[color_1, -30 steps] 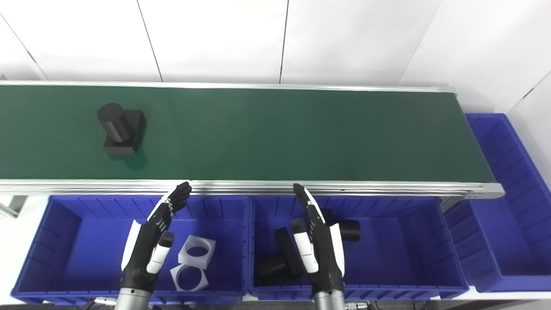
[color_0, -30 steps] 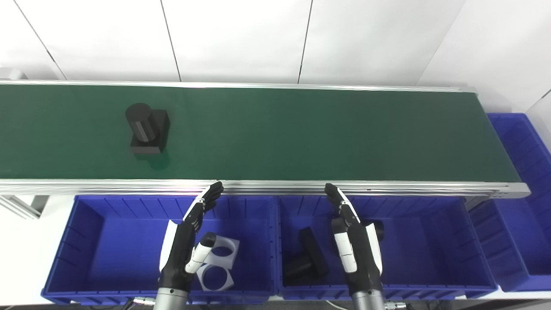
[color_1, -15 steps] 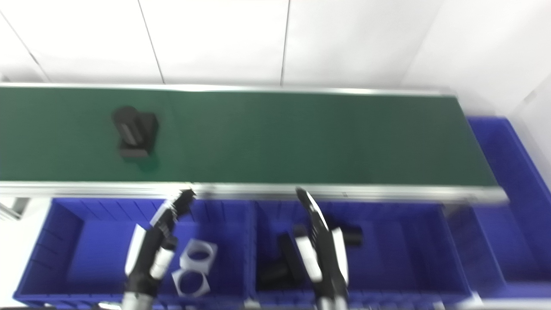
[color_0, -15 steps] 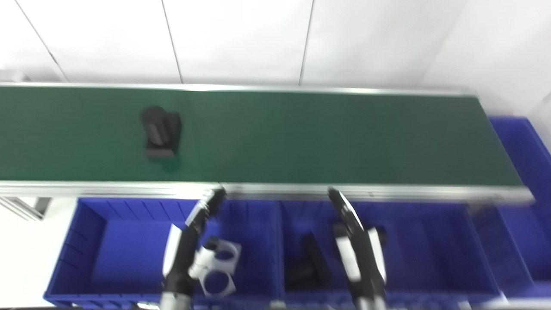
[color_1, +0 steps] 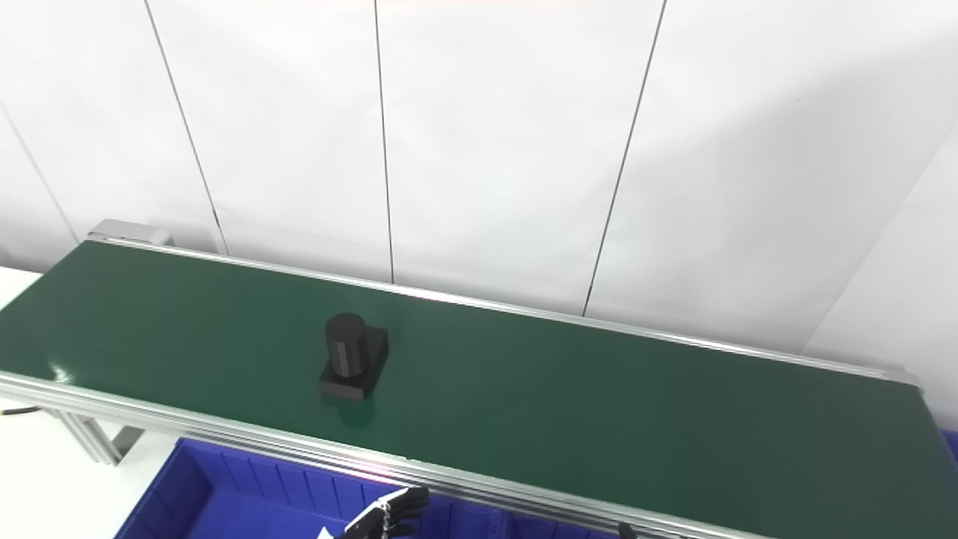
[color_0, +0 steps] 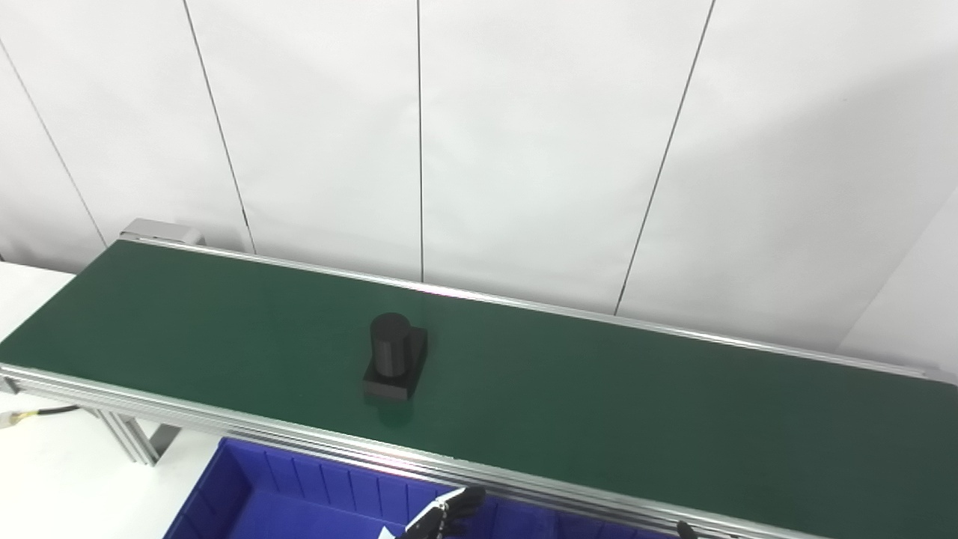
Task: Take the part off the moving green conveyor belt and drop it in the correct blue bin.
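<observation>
One black part, a cylinder on a square base (color_0: 394, 365), rides mid-width on the green conveyor belt (color_0: 599, 397). I'm at the waiting step. My left hand (color_0: 441, 516) barely shows above the blue bin (color_0: 254, 494); its state I cannot tell. Next: reach and close around the cylinder.

- the part (color_0: 395, 363) is a matte black piece: a short upright cylinder standing on a flat rectangular base plate. the cylinder sits toward the near end of the plate, and the base lies flat.
- it rests on the green conveyor belt (color_0: 599, 404), left of the belt's middle and about midway between the far and near rails; nothing touches it.
- the belt is dark green, framed by silver rails, and runs slantwise from upper left to lower right.
- a blue bin (color_0: 247, 494) sits below the near rail; only its upper left corner and ribbed inner wall show.
</observation>
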You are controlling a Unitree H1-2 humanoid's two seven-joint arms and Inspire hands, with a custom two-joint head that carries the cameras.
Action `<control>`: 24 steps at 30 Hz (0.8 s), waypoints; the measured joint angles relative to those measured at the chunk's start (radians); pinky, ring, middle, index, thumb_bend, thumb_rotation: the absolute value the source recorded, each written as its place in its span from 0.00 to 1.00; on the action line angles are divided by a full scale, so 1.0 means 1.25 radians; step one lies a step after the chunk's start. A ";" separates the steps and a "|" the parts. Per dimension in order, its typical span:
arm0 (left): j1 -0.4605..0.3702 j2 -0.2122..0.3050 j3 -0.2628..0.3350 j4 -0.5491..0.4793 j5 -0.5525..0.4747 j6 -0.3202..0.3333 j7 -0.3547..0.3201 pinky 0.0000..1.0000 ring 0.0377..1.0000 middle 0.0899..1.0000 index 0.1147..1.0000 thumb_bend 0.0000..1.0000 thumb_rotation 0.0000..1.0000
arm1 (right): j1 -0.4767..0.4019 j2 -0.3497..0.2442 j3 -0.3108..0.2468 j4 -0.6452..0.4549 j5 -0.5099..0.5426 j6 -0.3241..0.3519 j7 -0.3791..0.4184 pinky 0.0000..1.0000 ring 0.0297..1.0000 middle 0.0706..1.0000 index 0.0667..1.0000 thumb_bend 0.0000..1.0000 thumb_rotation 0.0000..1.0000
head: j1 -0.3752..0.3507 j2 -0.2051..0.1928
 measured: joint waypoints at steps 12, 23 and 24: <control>-0.016 0.002 -0.011 0.021 -0.001 0.000 0.035 0.75 0.79 0.79 0.75 0.79 0.83 | -0.026 -0.004 -0.030 0.022 -0.069 -0.064 -0.028 1.00 1.00 0.97 0.95 0.56 0.98 | -0.005 -0.004; -0.040 0.005 -0.050 0.048 0.002 0.000 0.092 0.72 0.77 0.77 0.74 0.81 0.84 | -0.113 -0.025 -0.058 -0.041 -0.174 -0.089 -0.059 1.00 0.95 0.92 0.94 0.66 0.80 | -0.013 -0.010; -0.041 0.005 -0.052 0.052 0.002 0.000 0.098 0.72 0.76 0.77 0.74 0.80 0.84 | -0.123 -0.026 -0.060 -0.043 -0.182 -0.089 -0.060 1.00 0.95 0.93 0.94 0.68 0.79 | -0.013 -0.010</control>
